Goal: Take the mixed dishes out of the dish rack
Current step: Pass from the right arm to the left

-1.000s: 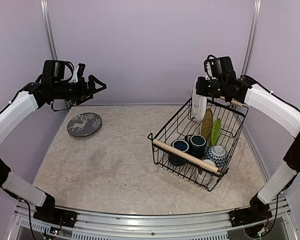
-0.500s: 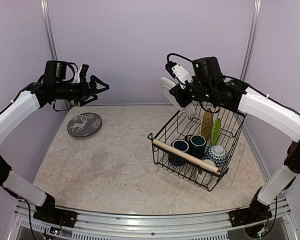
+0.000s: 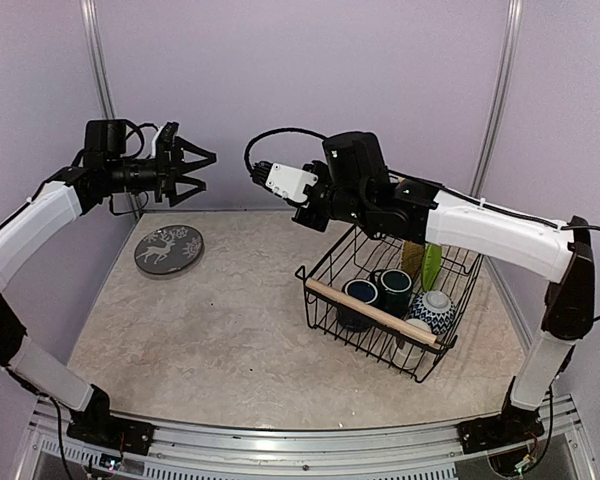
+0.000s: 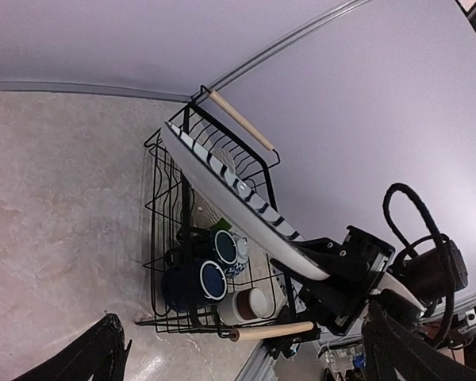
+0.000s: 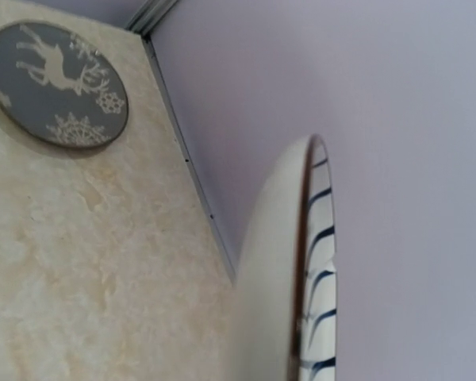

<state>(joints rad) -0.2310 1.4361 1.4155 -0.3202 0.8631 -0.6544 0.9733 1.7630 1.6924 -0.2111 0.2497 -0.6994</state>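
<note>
White with dark blue stripes, a plate point(image 4: 236, 193) is in the air, tilted, by the far left side of the dish rack point(image 3: 325, 262). The right gripper point(image 4: 324, 270) is clamped on its edge. The left gripper point(image 3: 208, 173) has its fingers apart, high above the gray deer-pattern plate point(image 3: 168, 249), which lies flat on the table point(image 3: 230, 320) at the far left. 2 dark blue mugs point(image 3: 360, 292) stand inside the rack.

Lab robot booth, plain lilac walls point(image 3: 300, 80), aluminium frame point(image 3: 280, 447), marble-look tabletop point(image 3: 230, 320)
</note>
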